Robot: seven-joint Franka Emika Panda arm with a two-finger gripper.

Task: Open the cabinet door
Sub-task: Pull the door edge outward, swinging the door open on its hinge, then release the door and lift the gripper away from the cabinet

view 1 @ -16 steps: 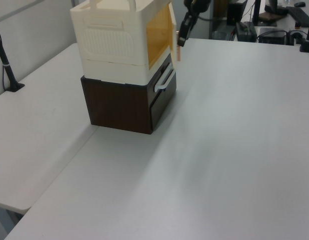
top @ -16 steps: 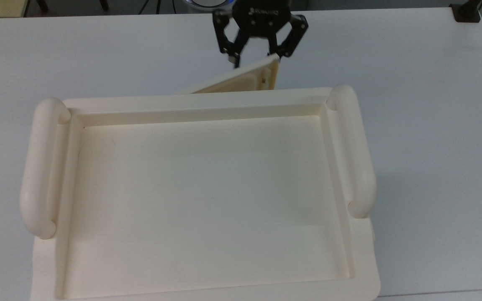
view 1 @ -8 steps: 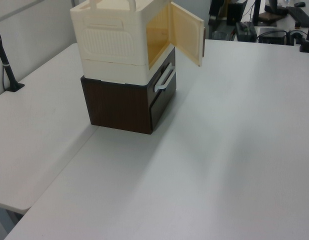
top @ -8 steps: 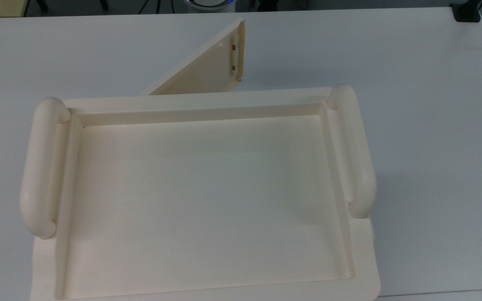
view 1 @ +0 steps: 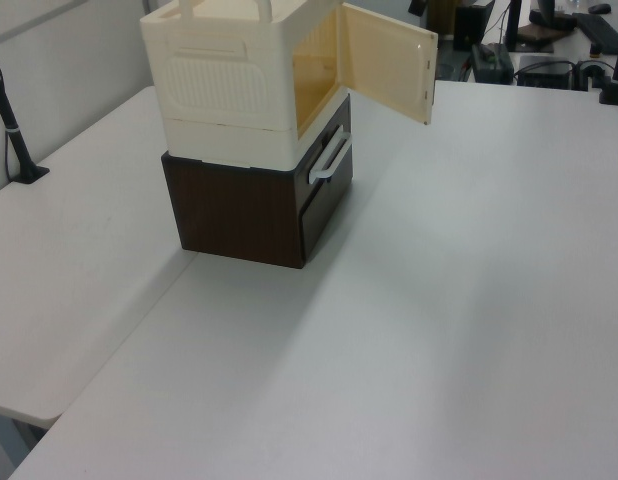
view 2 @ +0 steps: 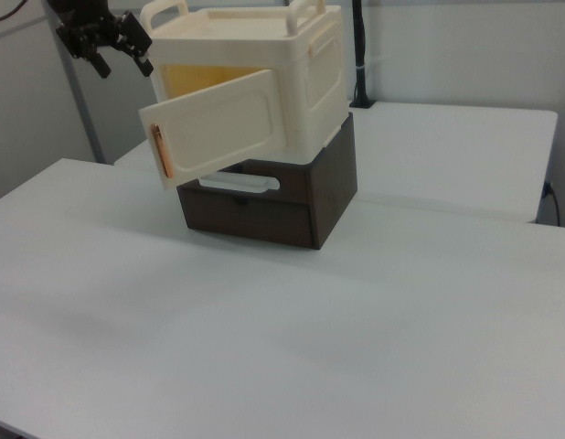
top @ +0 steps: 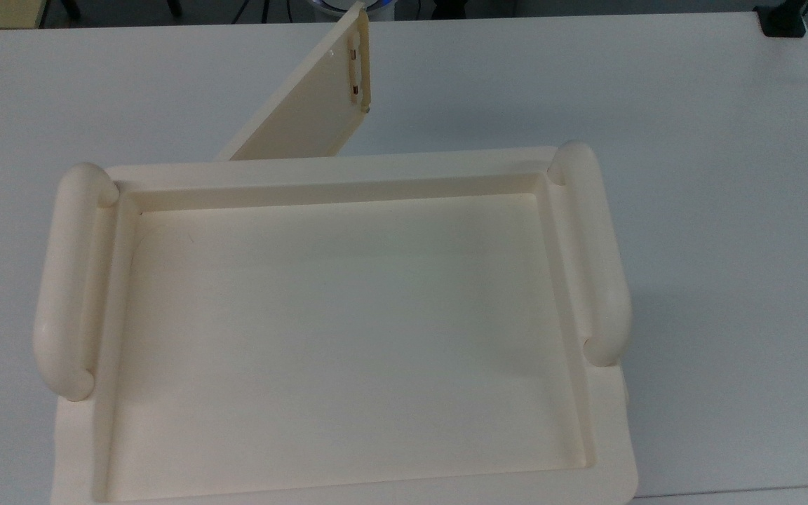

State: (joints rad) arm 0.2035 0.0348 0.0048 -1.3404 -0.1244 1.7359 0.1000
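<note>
The cream cabinet [top: 334,172] fills the top view with its recessed top; it is also seen from the side [view 1: 229,80] [view 2: 310,73]. Its cabinet door [top: 299,105] [view 1: 389,62] [view 2: 218,128] stands swung well out from the front, showing the yellowish inside. A slim copper handle [view 2: 161,151] [top: 355,66] runs along the door's free end. My black gripper [view 2: 121,62] hangs open at the right view's upper left, above the handle and apart from the door, holding nothing.
The cabinet sits on a dark brown drawer unit [view 1: 239,215] [view 2: 292,206] with a white drawer handle [view 1: 329,160] [view 2: 239,184]. The white table [view 1: 439,320] spreads wide in front of it. A black post [view 1: 14,130] stands at the left view's left edge.
The door has swung steadily wider over the last second. My gripper, which was at the door's free end, has left it and moved out of the top view.
</note>
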